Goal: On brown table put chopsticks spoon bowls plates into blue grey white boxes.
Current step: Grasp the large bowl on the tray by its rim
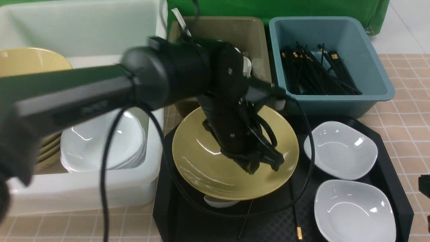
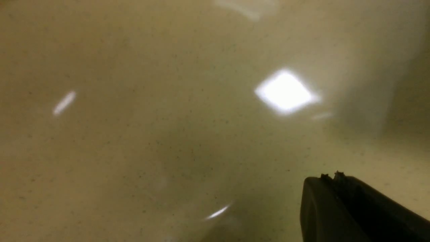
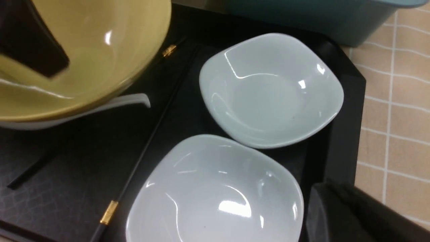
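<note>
From the front, the left arm reaches across from the left and the left gripper (image 1: 263,164) stands inside the mustard-yellow bowl (image 1: 201,161) on the black tray (image 1: 393,161), fingers together. The arm hides much of the olive-grey box (image 1: 235,30) behind it. The bowl sits tilted on a white spoon (image 1: 218,201), part of which peeks from under its near rim. Two white plates (image 1: 341,149) lie side by side on the tray's right part, with a loose chopstick (image 1: 298,232) just beside them. The teal-blue box (image 1: 376,77) holds a heap of chopsticks (image 1: 315,74). The white box (image 1: 84,198) on the left holds stacked yellow bowls (image 1: 30,62) and a stack of white dishes (image 1: 100,141). All stand on the brown worktop (image 1: 406,117). The left wrist view shows only the bowl's glossy inside, close up, and one dark finger (image 2: 352,211). The right wrist view adds the spoon's handle jutting from under the bowl, the chopstick's gold band, and the right gripper (image 3: 349,215) hovering at the tray's edge by the nearer plate, fingers together.
</note>
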